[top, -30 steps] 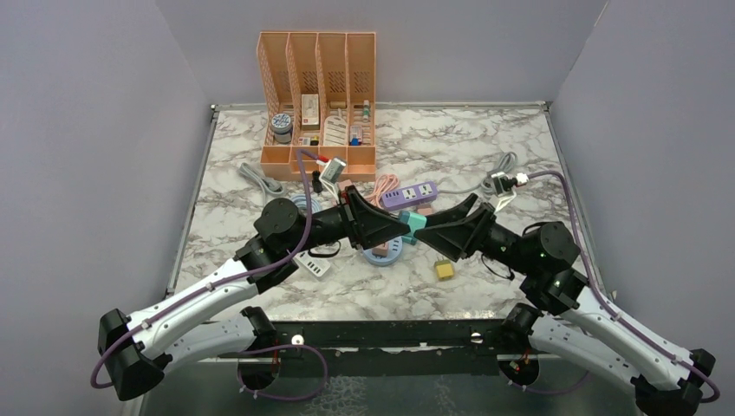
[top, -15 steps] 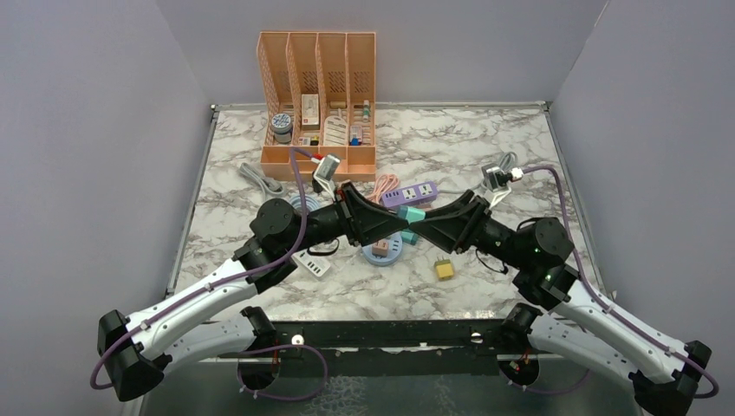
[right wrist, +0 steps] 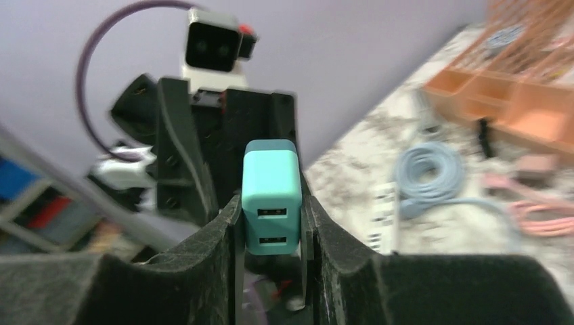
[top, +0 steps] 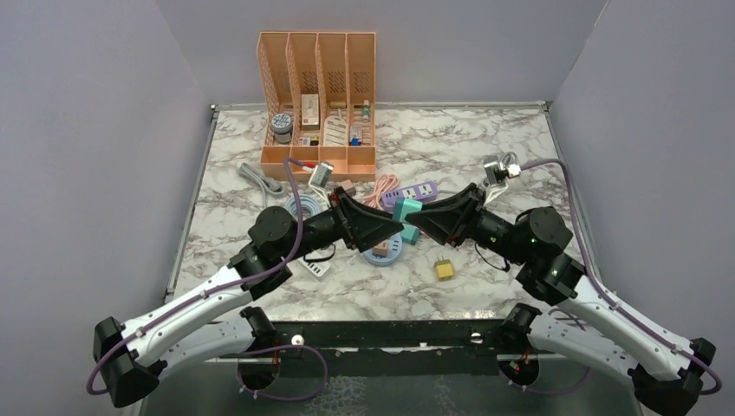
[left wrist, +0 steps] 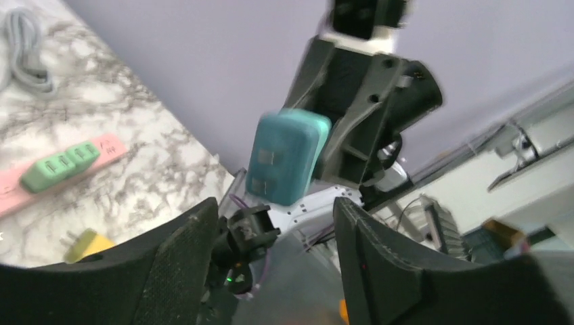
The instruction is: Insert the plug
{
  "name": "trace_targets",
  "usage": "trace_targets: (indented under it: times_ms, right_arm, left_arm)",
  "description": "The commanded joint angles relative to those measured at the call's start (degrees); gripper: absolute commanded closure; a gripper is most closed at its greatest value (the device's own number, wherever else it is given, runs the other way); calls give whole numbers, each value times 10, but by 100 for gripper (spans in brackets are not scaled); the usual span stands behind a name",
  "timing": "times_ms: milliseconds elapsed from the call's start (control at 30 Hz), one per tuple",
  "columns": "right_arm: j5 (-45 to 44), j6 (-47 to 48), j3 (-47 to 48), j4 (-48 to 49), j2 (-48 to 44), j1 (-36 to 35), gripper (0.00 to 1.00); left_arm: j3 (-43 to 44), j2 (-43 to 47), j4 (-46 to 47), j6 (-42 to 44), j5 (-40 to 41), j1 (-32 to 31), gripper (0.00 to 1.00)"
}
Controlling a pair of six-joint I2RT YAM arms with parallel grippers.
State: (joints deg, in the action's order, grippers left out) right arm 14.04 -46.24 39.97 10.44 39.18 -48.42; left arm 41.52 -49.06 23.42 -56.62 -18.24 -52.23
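Note:
The plug is a teal two-port USB charger [top: 406, 211], held off the table at mid-scene. My right gripper [top: 416, 218] is shut on it; in the right wrist view the teal plug [right wrist: 271, 196] sits squeezed between both fingers, ports facing the camera. My left gripper [top: 397, 229] stands open just below and left of it, touching nothing. From the left wrist the plug [left wrist: 285, 157] hangs beyond the open left gripper [left wrist: 274, 211], in the other arm's fingers. A purple power strip [top: 409, 191] lies behind the plug on the marble.
An orange desk organizer [top: 317, 95] stands at the back. A yellow plug [top: 445, 269], a white charger [top: 314, 264], a coiled blue cable [top: 386, 251] and a grey cord [top: 260, 180] lie on the table. A pink strip with a green socket block [left wrist: 68, 159] appears in the left wrist view.
The right gripper has closed on the teal plug. The left gripper has let go of it and opened. The plug has moved slightly toward the back with the right arm.

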Motion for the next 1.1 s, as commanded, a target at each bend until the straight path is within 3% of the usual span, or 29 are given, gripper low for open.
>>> trace_targets:
  times_ms: [0, 200, 400, 667, 867, 1067]
  right_arm:
    - [-113, 274, 125, -215, 54, 1, 99]
    - [-216, 498, 253, -354, 182, 13, 99]
    - [-162, 611, 346, -461, 279, 164, 99]
    - [-114, 695, 360, -583, 360, 356, 99]
    - [-118, 743, 292, -567, 390, 425, 99]
    - [-117, 817, 225, -589, 412, 442, 99]
  left_arm:
    - [-9, 47, -154, 54, 148, -2, 28]
    - [-22, 104, -319, 121, 309, -2, 19]
    - [-31, 131, -378, 151, 359, -2, 19]
    - [-67, 95, -343, 212, 359, -1, 19]
    - [-107, 82, -278, 263, 352, 1, 18]
    - [-190, 108, -175, 342, 314, 0, 18]
